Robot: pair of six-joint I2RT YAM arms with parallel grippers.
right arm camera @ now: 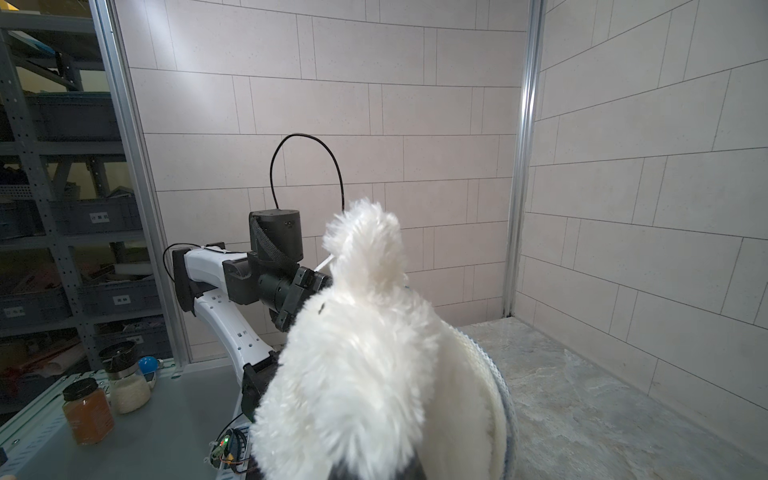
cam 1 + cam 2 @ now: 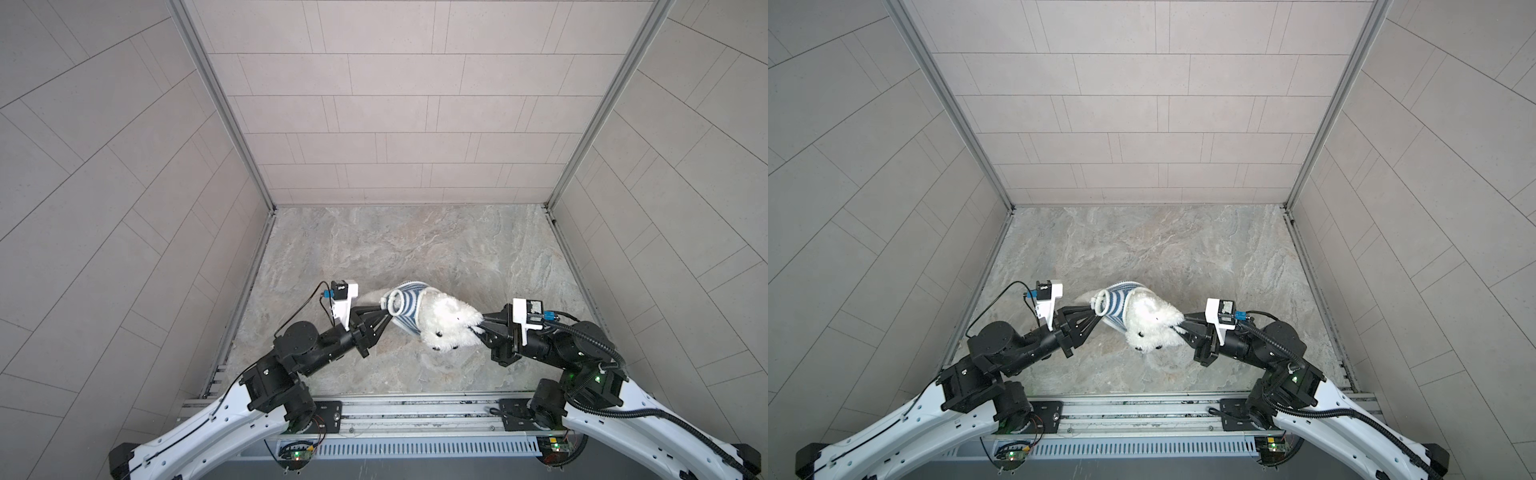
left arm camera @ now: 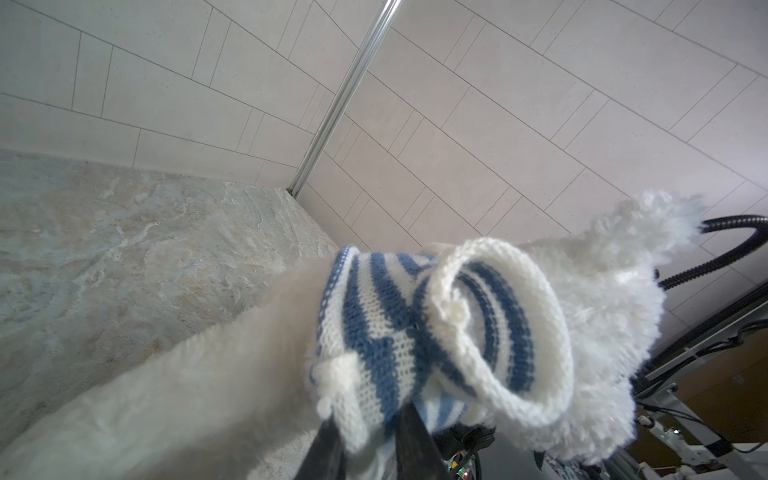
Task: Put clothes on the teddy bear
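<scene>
The fluffy white teddy bear (image 2: 449, 324) (image 2: 1154, 328) hangs above the table between my two grippers, its bead eyes turned toward the front rail. A blue-and-white striped shirt (image 2: 405, 303) (image 2: 1119, 303) sits round its body, with an open white cuff showing. My left gripper (image 2: 384, 318) (image 2: 1094, 318) is shut on the shirt's knit (image 3: 374, 332), which lies pinched between the two black fingers (image 3: 411, 436). My right gripper (image 2: 482, 326) (image 2: 1183, 324) is shut on the fur at the bear's head end (image 1: 365, 374); its fingertips are mostly buried in fur.
The marbled tabletop (image 2: 395, 249) lies under the bear, boxed in by tiled walls at the back and both sides. A metal rail (image 2: 415, 411) runs along the front. In the right wrist view, two jars (image 1: 87, 411) (image 1: 126, 382) stand on a grey side surface beside shelving.
</scene>
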